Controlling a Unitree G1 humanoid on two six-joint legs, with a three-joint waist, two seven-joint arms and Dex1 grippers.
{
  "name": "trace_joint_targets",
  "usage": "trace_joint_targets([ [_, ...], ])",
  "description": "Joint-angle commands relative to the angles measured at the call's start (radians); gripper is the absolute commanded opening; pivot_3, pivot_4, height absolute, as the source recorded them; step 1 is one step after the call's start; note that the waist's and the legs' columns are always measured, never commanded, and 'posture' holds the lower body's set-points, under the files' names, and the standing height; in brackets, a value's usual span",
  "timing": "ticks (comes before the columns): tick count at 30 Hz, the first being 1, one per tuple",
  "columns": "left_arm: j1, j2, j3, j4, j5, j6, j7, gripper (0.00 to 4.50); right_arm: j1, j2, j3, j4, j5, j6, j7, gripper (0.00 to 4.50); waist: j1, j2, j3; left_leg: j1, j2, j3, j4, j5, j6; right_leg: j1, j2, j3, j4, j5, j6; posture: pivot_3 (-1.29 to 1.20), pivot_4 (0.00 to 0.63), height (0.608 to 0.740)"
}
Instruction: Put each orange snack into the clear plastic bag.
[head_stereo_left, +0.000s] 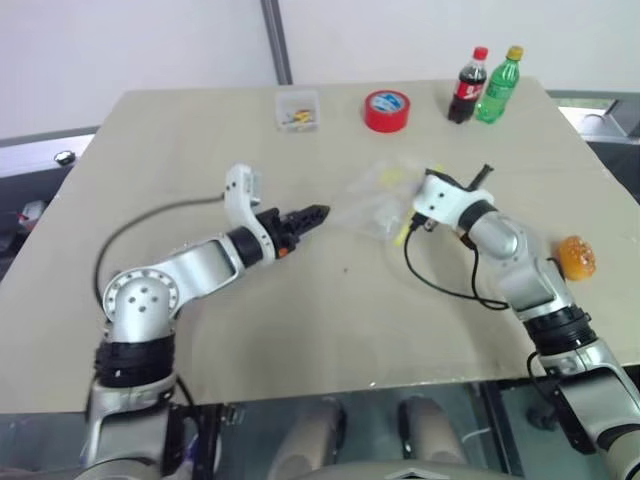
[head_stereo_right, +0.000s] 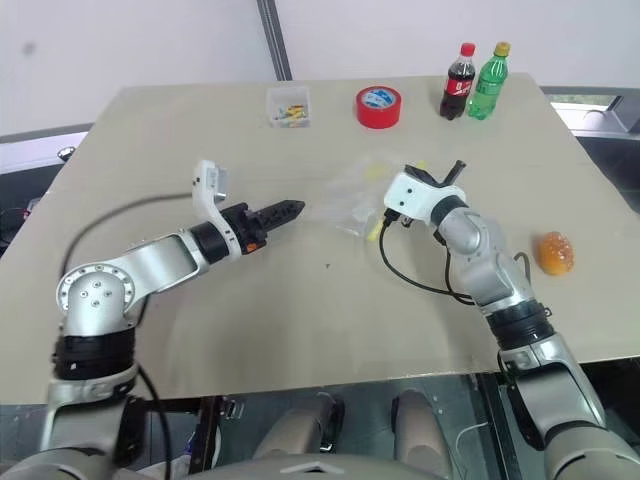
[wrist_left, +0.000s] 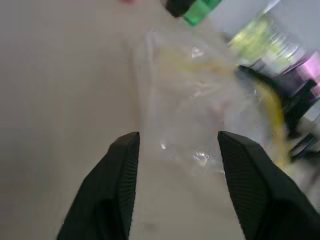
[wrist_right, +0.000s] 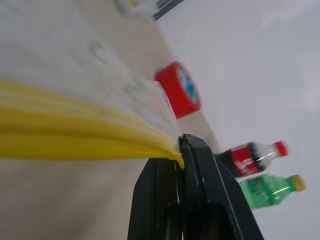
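Your right pincer (wrist_right: 180, 150) is pinching the yellow strip of the crinkly clear plastic bag (head_stereo_left: 375, 205), mid-desk (head_stereo_left: 300, 330). Your left pincer (wrist_left: 177, 160) is standing spread at the bag's nine o'clock. One rounded speckled orange snack (head_stereo_left: 577, 256) is lying at four o'clock.

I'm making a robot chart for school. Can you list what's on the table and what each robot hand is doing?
left gripper: open, pointing at the bag
right gripper: shut on the clear plastic bag's yellow strip
clear plastic bag: mid-table, between both grippers
orange snack: right table edge, outside bag
far edge: small clear box, red tape roll, cola bottle, green bottle
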Motion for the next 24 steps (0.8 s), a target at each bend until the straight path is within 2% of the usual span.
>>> trace_joint_targets([
  [1, 0.017, 0.046, -0.127, -0.122, 0.348, -0.277, -0.202, 2.6, -0.066, 0.002, -0.003, -0.061, 0.008, 0.092, 0.089, 0.0, 0.004, 0.001, 0.001, -0.001, 0.0, 0.001, -0.001, 0.0, 0.0, -0.002, 0.0, 0.001, 0.0, 0.0, 0.0, 0.0, 0.15, 0.713],
  [5, -0.019, 0.001, -0.215, -0.129, 0.55, -0.348, -0.228, 2.6, -0.11, 0.035, 0.015, -0.086, 0.024, 0.201, 0.176, 0.0, 0.004, 0.0, 0.001, -0.005, 0.001, 0.0, -0.002, 0.0, 0.0, -0.006, 0.0, 0.001, -0.002, 0.0, 0.0, 0.0, 0.15, 0.713],
  [11, -0.066, -0.091, -0.282, -0.086, 0.721, -0.34, -0.252, 2.6, -0.152, 0.071, 0.047, -0.082, 0.014, 0.257, 0.203, 0.0, 0.004, 0.0, 0.002, -0.005, 0.001, 0.0, -0.002, 0.0, 0.0, -0.006, 0.0, 0.0, -0.001, 0.0, 0.0, 0.0, 0.15, 0.713],
  [20, -0.093, -0.128, -0.305, -0.068, 0.882, -0.378, -0.334, 2.6, -0.178, 0.121, 0.074, -0.045, 0.011, 0.276, 0.191, 0.0, 0.003, 0.0, 0.002, -0.005, 0.001, 0.0, -0.001, 0.0, 0.0, -0.006, 0.001, 0.0, 0.0, 0.0, 0.0, 0.0, 0.15, 0.713],
  [24, -0.06, -0.127, -0.293, -0.09, 0.887, -0.381, -0.397, 2.6, -0.177, 0.141, 0.06, -0.031, 0.024, 0.301, 0.177, 0.0, 0.001, 0.0, 0.002, -0.005, 0.001, 0.0, -0.001, 0.0, 0.0, -0.006, 0.001, 0.0, 0.0, 0.0, 0.0, 0.0, 0.15, 0.713],
])
